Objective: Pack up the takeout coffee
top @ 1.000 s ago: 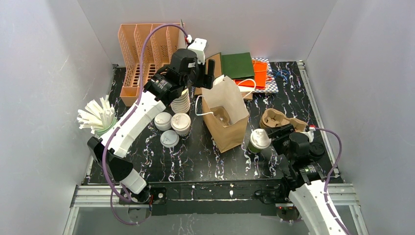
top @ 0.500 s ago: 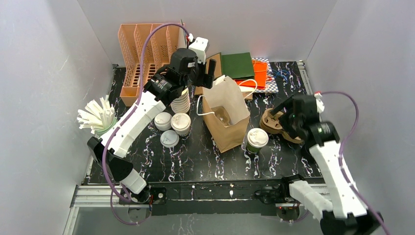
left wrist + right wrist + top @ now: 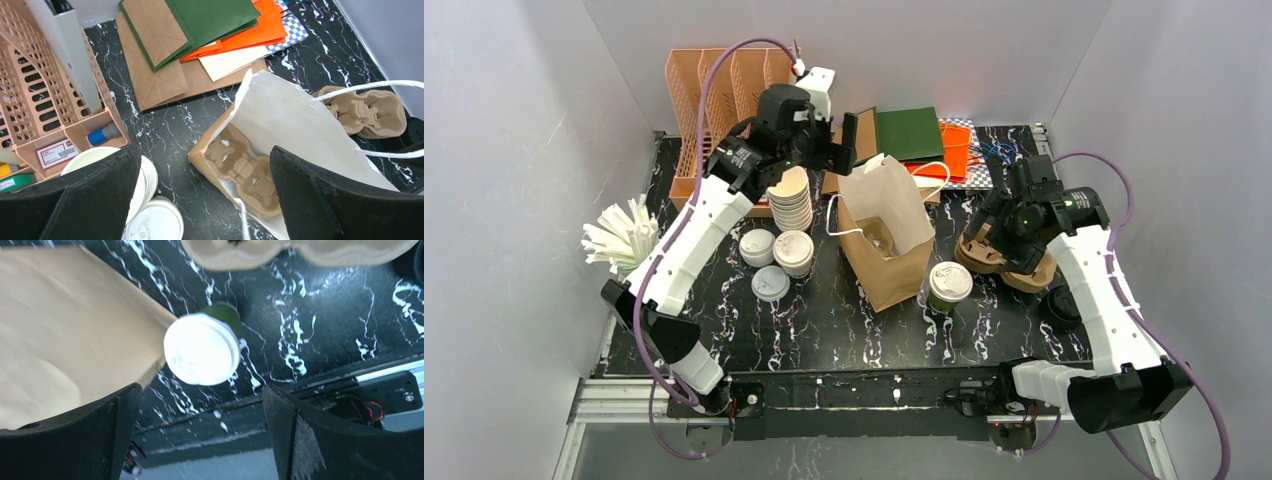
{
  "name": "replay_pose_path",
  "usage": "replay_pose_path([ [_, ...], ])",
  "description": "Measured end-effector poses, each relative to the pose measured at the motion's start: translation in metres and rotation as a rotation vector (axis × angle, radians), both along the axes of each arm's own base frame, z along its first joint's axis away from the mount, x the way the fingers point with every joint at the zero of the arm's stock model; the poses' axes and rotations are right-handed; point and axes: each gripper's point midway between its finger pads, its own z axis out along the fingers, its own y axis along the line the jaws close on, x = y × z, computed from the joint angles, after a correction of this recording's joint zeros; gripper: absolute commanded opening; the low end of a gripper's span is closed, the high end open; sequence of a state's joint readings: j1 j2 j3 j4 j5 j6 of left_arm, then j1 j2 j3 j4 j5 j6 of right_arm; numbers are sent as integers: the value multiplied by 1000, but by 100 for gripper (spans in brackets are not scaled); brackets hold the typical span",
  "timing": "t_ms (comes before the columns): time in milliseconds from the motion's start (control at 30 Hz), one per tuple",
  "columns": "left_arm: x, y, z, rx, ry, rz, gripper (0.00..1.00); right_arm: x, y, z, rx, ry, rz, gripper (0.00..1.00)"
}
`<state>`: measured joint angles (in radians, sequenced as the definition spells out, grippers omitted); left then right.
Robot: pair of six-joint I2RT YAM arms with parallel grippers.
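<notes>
Nearest target: green-walled lidded cup (image 3: 950, 285), upright on the bench (image 3: 824, 320) just beside the paper bag (image 3: 894, 270) at its near-right corner, not yet packed. A 2nd lidded cup (image 3: 793, 252) stands left of the bag w/ two loose lids (image 3: 771, 283) beside it; a stack of lidless cups (image 3: 792, 200) sits at the bag's far left. Inside the bag a cup carrier (image 3: 245, 170) lies w/ its visible wells empty; a spare carrier (image 3: 996, 250) rests right of the bag. Right end effector (image 3: 1012, 218) hangs over that spare carrier, jaws wide apart, nothing btwn them; its wrist view looks down on the green cup's lid. Left end effector (image 3: 829, 158) hovers above the bag's far-left side, jaws likewise apart & empty. Risks, as I judge them: the cup is close to the bag wall, so one finger may shove the bag or tip the cup on approach. A pinch at lid height could pop the lid. The bag's mouth looks floppy, and its cord handle (image 3: 844, 215) droops on the left side, so a lowered cup could snag, or miss a well and topple inside.
</notes>
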<state>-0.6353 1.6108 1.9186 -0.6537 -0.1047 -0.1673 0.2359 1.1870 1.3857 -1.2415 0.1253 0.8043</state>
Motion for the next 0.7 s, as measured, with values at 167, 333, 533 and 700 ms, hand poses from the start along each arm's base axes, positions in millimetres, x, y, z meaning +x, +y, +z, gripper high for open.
replay_pose_path([
  [167,13,23,-4,-60,58,6,98,-22,12,-31,43,131,99,98],
  [333,20,33,-4,-121,92,-11,98,-27,23,-50,72,182,170,98],
  [533,21,12,-15,-149,133,-93,98,-22,51,-67,40,206,288,98],
  [700,27,3,-34,-141,177,-117,98,-24,66,-80,-21,231,339,98],
])
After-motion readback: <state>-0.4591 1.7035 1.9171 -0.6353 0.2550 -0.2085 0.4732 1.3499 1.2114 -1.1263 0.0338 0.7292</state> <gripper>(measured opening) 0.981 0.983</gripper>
